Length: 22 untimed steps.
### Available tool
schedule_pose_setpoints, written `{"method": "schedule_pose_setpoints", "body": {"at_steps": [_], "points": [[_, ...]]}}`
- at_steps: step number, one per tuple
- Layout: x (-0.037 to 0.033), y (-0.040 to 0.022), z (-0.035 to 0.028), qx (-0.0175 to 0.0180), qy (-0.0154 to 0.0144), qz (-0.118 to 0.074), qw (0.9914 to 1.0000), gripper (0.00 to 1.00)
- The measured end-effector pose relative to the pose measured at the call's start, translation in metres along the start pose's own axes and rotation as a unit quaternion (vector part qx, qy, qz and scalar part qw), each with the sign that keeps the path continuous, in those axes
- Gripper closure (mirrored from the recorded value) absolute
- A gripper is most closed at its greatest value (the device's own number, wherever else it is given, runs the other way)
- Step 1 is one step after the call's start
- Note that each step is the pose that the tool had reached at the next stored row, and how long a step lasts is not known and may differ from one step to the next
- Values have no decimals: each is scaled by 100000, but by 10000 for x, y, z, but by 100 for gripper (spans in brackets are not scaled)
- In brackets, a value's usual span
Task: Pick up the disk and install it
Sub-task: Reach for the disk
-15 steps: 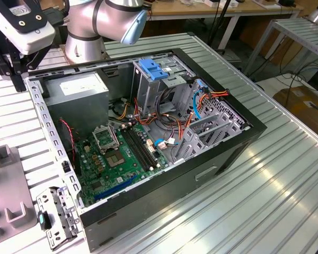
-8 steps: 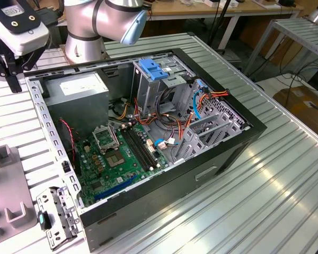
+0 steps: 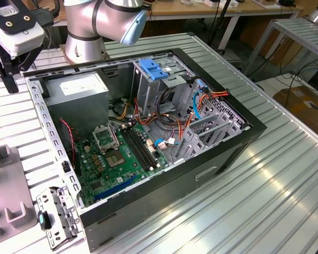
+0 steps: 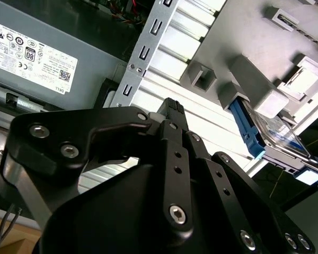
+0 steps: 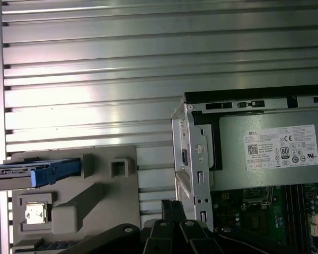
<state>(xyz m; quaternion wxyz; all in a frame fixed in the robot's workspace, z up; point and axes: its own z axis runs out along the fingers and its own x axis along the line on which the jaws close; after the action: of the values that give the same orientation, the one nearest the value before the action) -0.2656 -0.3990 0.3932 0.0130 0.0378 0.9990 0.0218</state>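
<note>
Evidently early: disk (image 5: 47,172) lies in the grey holder (image 5: 114,209) near a bench (image 3: 270,206) edge, beside the open case (image 3: 222,156), uninstalled; gripper (image 4: 172,107) hovers nearby, carrying nothing visible; it is shut.

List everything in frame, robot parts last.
case: 1, black, open, on table
table: 1, ribbed silver, under everything
power supply: 1, grey, inside case
motherboard: 1, green, case floor
drive cage: 1, grey with blue clip on top, inside case
fixture: 1, grey, on table beside case
disk: 1, dark in blue carrier, on fixture
arm: 1, silver, beyond case in the exterior view
gripper: 1, black, over table beside case
</note>
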Motion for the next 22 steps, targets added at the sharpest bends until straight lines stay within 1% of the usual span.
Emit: {"method": "schedule_pose_setpoints", "body": {"at_steps": [4, 8, 18, 22], "points": [[1, 0, 0, -4, -3, 3, 100000, 89], [28, -2, -1, -1, 1, 6, 100000, 89], [161, -12, -4, -2, -1, 1, 100000, 89], [246, -18, -6, -1, -2, 7, 100000, 89]]}}
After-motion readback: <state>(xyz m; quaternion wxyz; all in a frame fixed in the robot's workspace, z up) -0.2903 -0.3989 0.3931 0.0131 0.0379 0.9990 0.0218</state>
